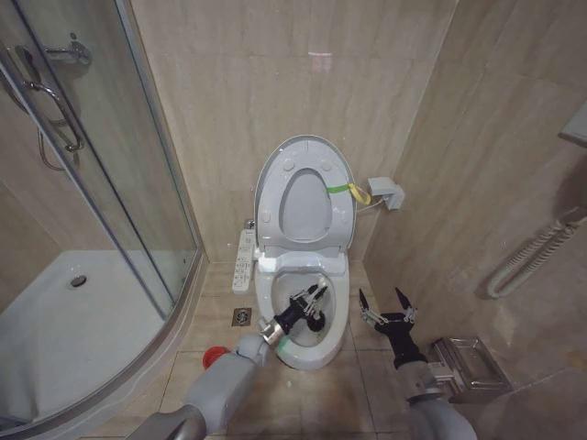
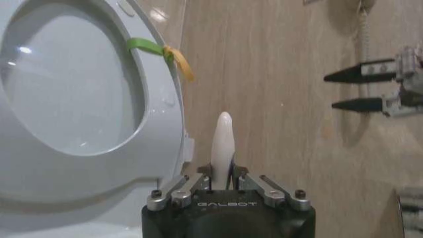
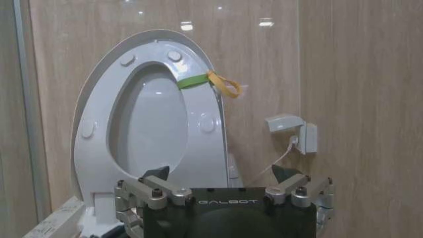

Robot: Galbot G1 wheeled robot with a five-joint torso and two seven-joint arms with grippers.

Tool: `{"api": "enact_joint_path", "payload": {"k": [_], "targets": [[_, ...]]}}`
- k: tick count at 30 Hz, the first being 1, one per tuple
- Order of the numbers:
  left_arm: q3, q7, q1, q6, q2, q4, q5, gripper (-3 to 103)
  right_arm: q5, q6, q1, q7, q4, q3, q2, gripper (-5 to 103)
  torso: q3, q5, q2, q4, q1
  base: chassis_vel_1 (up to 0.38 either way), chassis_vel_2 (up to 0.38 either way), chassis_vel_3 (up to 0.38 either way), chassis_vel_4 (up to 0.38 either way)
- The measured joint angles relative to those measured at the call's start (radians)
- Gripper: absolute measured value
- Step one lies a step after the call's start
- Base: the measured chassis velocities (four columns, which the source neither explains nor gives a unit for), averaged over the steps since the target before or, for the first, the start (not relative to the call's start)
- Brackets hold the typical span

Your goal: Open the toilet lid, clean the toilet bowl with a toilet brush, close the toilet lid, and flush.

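The toilet lid (image 1: pixel 305 209) stands upright against the back wall with the seat ring (image 1: pixel 275 197) raised against it; a yellow-green strap (image 1: pixel 350 191) hangs from its edge. My left gripper (image 1: pixel 314 299) hovers over the open toilet bowl (image 1: pixel 341 295), shut on the pale handle of the toilet brush (image 2: pixel 225 141); the brush head shows just below the gripper. The left wrist view has my left gripper (image 2: pixel 225 171) near the seat ring (image 2: pixel 165 99). My right gripper (image 1: pixel 381 299) is open and empty, beside the bowl on its right. The red holder (image 1: pixel 214 357) sits on the floor left of the bowl.
A glass shower enclosure with a curved white tray (image 1: pixel 73 312) fills the left. A button panel (image 1: pixel 245 259) and a floor drain (image 1: pixel 241 316) lie left of the toilet. A wall box (image 1: pixel 385 192), a pale coiled cord and a metal rack (image 1: pixel 468 367) are on the right.
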Motion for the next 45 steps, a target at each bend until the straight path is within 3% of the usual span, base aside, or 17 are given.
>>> {"api": "enact_joint_path", "payload": {"k": [5,9,12,24,26,34,45], "targets": [[-0.003,-0.013,-0.017,0.0,-0.004,0.017,0.005,19,0.0,0.0,0.0,0.0,0.0,0.0,0.0,100,0.0,-0.0001,0.0,-0.0001,0.0,0.0,0.0,0.0,0.0],[-0.091,-0.074,-0.039,0.0,-0.009,0.143,0.184,19,0.0,0.0,0.0,0.0,0.0,0.0,0.0,100,0.0,0.0,0.0,0.0004,0.0,0.0,0.0,0.0,0.0],[-0.102,-0.076,-0.038,0.001,-0.006,0.162,0.201,19,0.0,0.0,0.0,0.0,0.0,0.0,0.0,100,0.0,0.0,0.0,0.0005,0.0,0.0,0.0,0.0,0.0],[0.007,-0.015,0.003,0.0,0.01,-0.008,0.012,19,0.0,0.0,0.0,0.0,0.0,0.0,0.0,100,0.0,0.0,0.0,0.0,0.0,0.0,0.0,0.0,0.0],[0.011,-0.014,-0.001,0.0,0.007,0.003,0.01,19,0.0,0.0,0.0,0.0,0.0,0.0,0.0,100,0.0,-0.0001,0.0,0.0002,0.0,0.0,0.0,0.0,0.0],[-0.08,-0.029,-0.025,0.0,-0.007,0.143,0.153,19,0.0,0.0,0.0,0.0,0.0,0.0,0.0,100,0.0,0.0,0.0,0.0004,0.0,0.0,0.0,0.0,0.0],[0.014,-0.018,0.027,0.0,0.026,-0.052,0.006,19,0.0,0.0,0.0,0.0,0.0,0.0,0.0,100,0.0,0.0,0.0,0.0,0.0,0.0,0.0,0.0,0.0]]}}
